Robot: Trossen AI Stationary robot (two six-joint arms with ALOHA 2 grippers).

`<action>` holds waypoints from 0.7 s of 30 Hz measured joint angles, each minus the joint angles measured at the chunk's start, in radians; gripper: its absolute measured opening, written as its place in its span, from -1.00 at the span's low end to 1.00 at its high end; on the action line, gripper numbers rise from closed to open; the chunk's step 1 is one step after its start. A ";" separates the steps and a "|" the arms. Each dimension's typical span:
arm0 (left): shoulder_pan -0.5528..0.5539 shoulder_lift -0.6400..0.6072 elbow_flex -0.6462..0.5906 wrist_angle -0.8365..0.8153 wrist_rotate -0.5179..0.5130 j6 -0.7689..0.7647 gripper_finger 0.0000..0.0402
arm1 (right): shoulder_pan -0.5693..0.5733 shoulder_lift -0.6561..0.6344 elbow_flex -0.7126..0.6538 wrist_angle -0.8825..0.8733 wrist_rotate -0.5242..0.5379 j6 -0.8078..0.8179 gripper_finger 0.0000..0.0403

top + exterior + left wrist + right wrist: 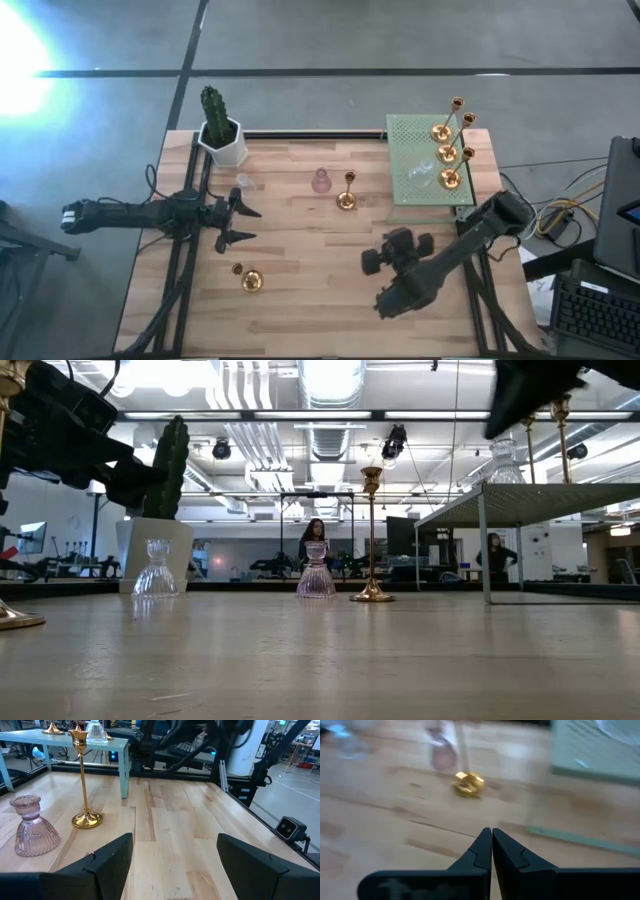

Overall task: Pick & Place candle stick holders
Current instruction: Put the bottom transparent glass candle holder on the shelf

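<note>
A tall gold candle stick holder [346,192] stands on its round base mid-table, with a pink glass holder [321,182] beside it and a clear glass holder [243,181] farther left. Another gold holder [250,280] stands upright near the front left. Several gold holders [450,140] and a clear glass one [420,172] stand on a green raised platform [405,135]. My left gripper [242,224] is open and empty, left of the pink holder [32,827] and the gold one [82,780]. My right gripper [491,837] is shut and empty above the table, pointing at the mid-table gold holder's base [468,784].
A white pot with a green cactus [222,130] stands at the far left corner. The green platform [540,490] stands on thin legs at the far right. Bare wood [310,290] lies between the arms toward the near edge. People show in the room behind the table.
</note>
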 joint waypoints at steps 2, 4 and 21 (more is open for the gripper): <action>0.000 0.000 0.000 0.000 0.000 0.000 0.46 | 0.009 -0.048 -0.078 0.001 -0.043 0.053 -0.96; 0.000 0.000 0.000 -0.001 0.000 0.000 0.46 | 0.024 -0.093 -0.133 -0.001 -0.059 0.066 -0.96; 0.000 0.000 0.000 -0.008 0.000 0.000 0.46 | 0.049 -0.467 -0.239 0.004 -0.029 -0.210 -0.96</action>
